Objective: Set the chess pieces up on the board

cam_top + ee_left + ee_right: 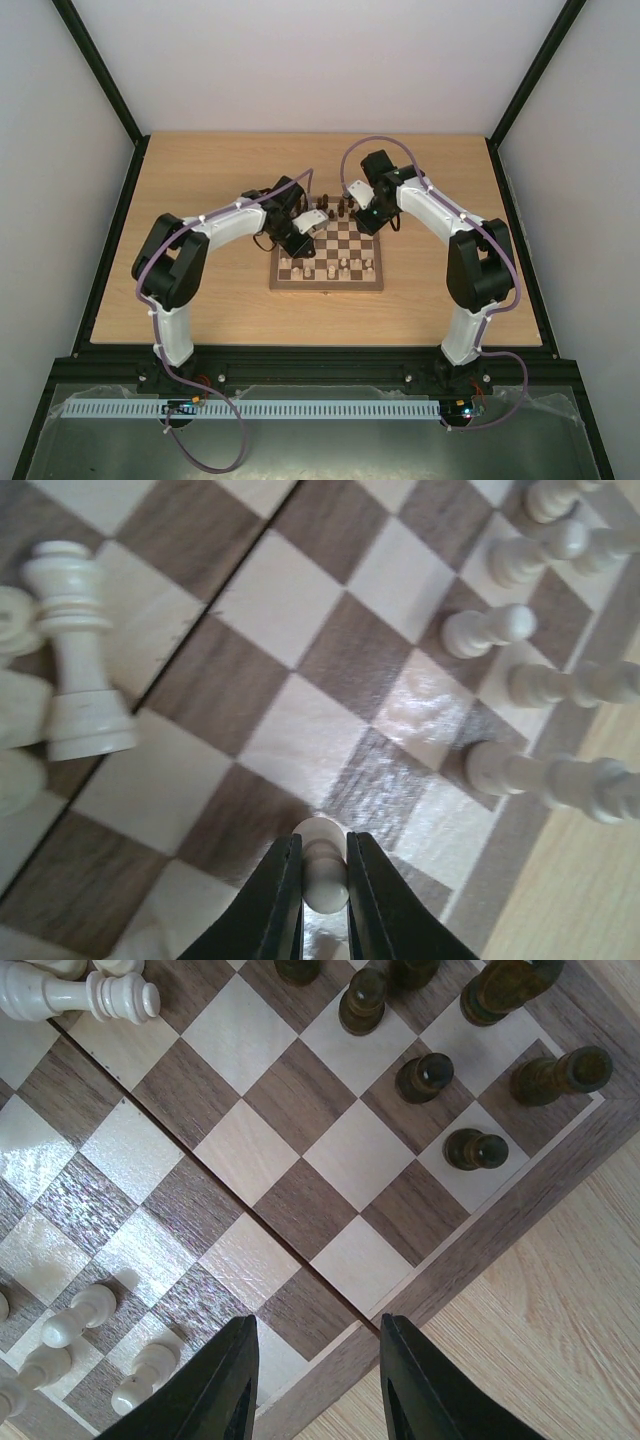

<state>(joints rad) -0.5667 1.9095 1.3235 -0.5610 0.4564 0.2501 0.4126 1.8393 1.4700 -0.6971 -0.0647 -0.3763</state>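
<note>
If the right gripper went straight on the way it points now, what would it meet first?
Probably the board itself: the open right gripper aims at a bare dark square by the border, with no piece between its fingers. Height above it is unclear.

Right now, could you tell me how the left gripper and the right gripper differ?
The left gripper is shut on a cream pawn; the right gripper is open and empty. The left gripper is over a playing square, the right gripper over the edge of the board. Both are black and point down at the board.
</note>
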